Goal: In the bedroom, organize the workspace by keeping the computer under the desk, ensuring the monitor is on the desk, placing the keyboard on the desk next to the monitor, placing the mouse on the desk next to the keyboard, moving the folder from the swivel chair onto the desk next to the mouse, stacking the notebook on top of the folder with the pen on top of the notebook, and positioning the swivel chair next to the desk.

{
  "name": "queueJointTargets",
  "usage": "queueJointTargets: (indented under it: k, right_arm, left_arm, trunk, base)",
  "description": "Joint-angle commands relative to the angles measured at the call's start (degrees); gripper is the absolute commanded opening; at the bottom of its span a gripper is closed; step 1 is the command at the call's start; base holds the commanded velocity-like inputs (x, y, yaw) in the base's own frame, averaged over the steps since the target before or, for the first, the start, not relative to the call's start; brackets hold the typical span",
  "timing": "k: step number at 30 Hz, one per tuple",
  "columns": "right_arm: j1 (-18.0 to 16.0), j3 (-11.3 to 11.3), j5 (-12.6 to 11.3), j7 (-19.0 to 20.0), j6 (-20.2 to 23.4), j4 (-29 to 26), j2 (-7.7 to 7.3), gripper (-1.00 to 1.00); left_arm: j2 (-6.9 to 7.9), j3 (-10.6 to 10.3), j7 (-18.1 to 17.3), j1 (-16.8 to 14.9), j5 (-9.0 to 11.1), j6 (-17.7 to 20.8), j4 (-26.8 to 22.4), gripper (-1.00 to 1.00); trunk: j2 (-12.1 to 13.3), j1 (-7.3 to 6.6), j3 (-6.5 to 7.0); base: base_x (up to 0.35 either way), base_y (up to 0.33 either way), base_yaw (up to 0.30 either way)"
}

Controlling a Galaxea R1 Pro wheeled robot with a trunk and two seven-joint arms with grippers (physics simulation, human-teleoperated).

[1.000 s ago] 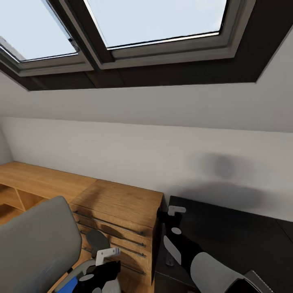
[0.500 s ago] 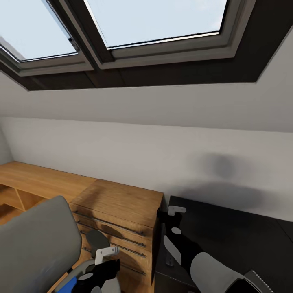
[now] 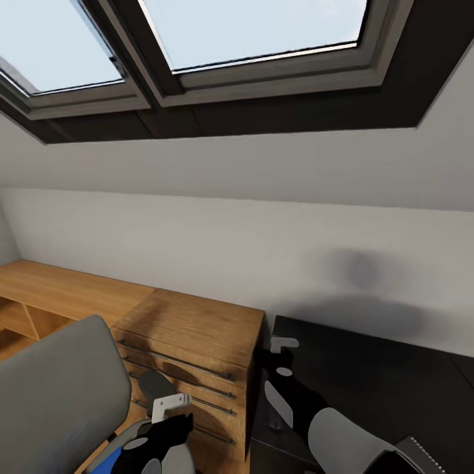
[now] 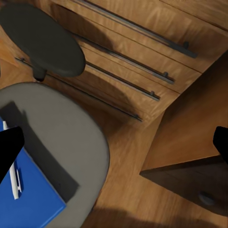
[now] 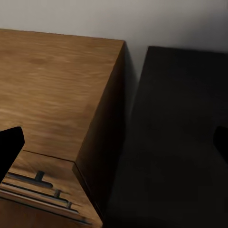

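Left wrist: pen (image 4: 14, 178) on folder (image 4: 28, 192).

Daylight pours through the skylight (image 3: 250, 33), soft shadows smudge the wall (image 3: 263, 257), renders slightly blurry

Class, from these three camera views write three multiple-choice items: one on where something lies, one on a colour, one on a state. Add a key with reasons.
1. Where does the folder lie?
A. on the swivel chair seat
B. on the desk
C. on the floor

2. What colour is the folder?
A. red
B. blue
C. green

3. How is the left pincer?
A. shut on the pen
B. shut on the folder
C. open, holding nothing

Key: 1 A, the left wrist view shows it on the grey seat, the pen on top. 2 B, it is bright blue. 3 C, its fingertips stand far apart over the seat.
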Motion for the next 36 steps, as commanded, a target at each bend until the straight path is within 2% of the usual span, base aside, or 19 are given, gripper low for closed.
queueJointTargets:
  k: [1, 7, 8, 11, 12, 18, 26, 36]
  right_arm:
    - [-0.1, 0.4, -0.6, -0.4, 0.8, 0.0, 0.0, 1.0]
    - [-0.1, 0.1, -0.5, -0.4, 10.7, -3.0, 0.0, 1.0]
    - [-0.1, 0.0, -0.9, -0.4, 15.1, -4.1, 0.0, 1.0]
    - [-0.1, 0.0, -1.9, -0.4, 18.5, -4.4, 0.0, 1.0]
    - [-0.1, -0.1, -3.1, -0.5, 20.8, -4.6, 0.0, 1.0]
    - [-0.1, 0.0, -4.8, -0.4, 23.3, -4.6, 0.0, 1.0]
    - [-0.1, -0.1, -5.0, -0.4, 23.4, -4.3, -0.54, 1.0]
    - [-0.2, -0.1, -5.0, -0.3, 23.1, -4.2, -1.69, 1.0]
  left_arm:
    - [0.06, -0.1, 0.6, -0.1, 0.5, 0.1, -0.1, 1.0]
    - [0.1, -0.1, 0.6, -0.1, 0.5, 0.1, -0.1, 1.0]
    - [0.13, -0.1, 0.5, -0.1, 0.5, 0.1, -0.1, 1.0]
    - [0.14, -0.1, 0.4, -0.1, 0.5, 0.1, 0.0, 1.0]
    - [0.15, -0.2, 0.3, -0.1, 0.5, 0.1, 0.0, 1.0]
    - [0.15, -0.2, 0.3, -0.1, 0.5, 0.1, 0.2, 1.0]
    - [0.15, -0.2, 0.4, -0.1, 0.5, 0.1, 0.2, 1.0]
    - [0.13, 0.1, 0.6, -0.1, 0.5, 0.0, -0.1, 1.0]
  trunk:
    - [-0.5, 0.25, -0.29]
    - [-0.5, 0.25, -0.29]
    - [-0.5, 0.25, -0.29]
    - [-0.5, 0.25, -0.29]
    - [-0.5, 0.25, -0.29]
    - [-0.5, 0.25, -0.29]
    - [-0.5, 0.25, -0.29]
    - [-0.5, 0.25, -0.29]
  base:
    - [0.0, 0.0, 0.0]
    - [0.0, 0.0, 0.0]
    - [0.0, 0.0, 0.0]
    - [0.0, 0.0, 0.0]
    - [0.0, 0.0, 0.0]
    - [-0.009, 0.0, 0.0]
    - [-0.187, 0.0, 0.0]
    - [-0.017, 0.0, 0.0]
